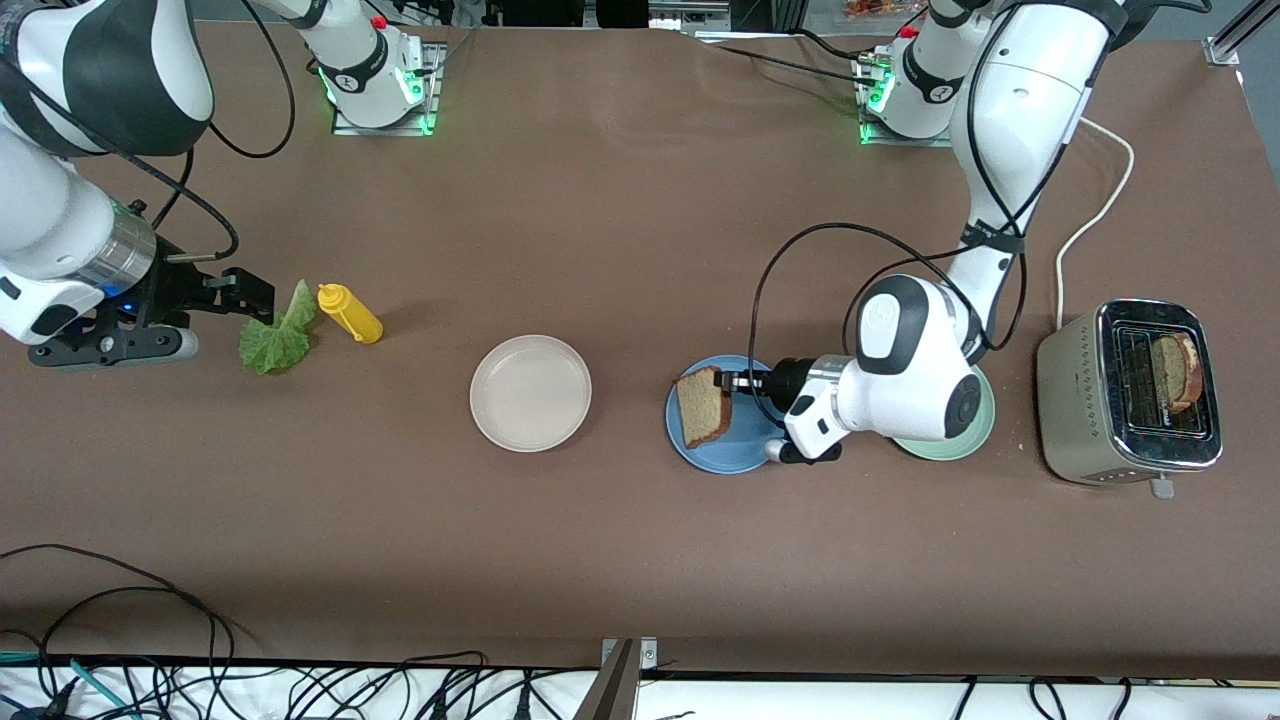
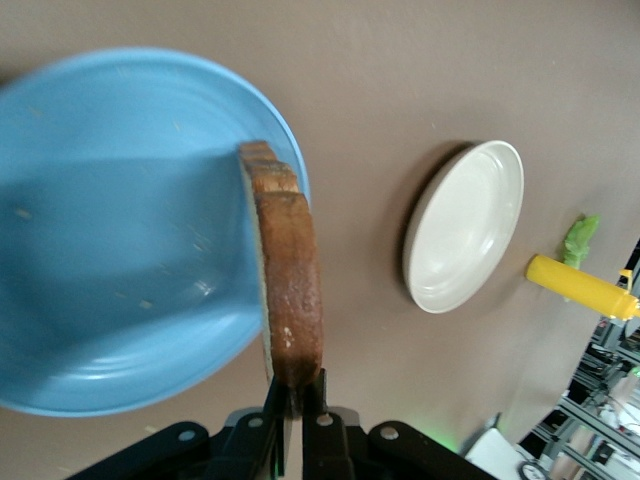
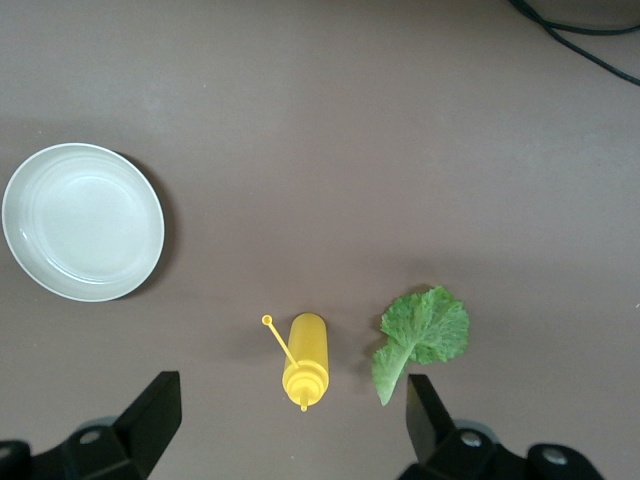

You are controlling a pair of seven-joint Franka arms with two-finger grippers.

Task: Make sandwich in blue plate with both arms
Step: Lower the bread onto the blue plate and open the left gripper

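Blue plate [image 1: 720, 455], brown bread slice [image 1: 703, 407], cream-white plate [image 1: 531, 393] — green lettuce [image 1: 277, 334], yellow bottle [image 1: 349, 312], brown table [image 1: 620, 220]

The left arm covers most of the pale green plate [image 1: 975, 432] and the blue plate's [image 1: 712, 455] edge toward the toaster [image 1: 1128, 395]. A bread slice [image 1: 1176, 368] sits half hidden in the toaster slot. The right arm is cut off at the picture's edge.
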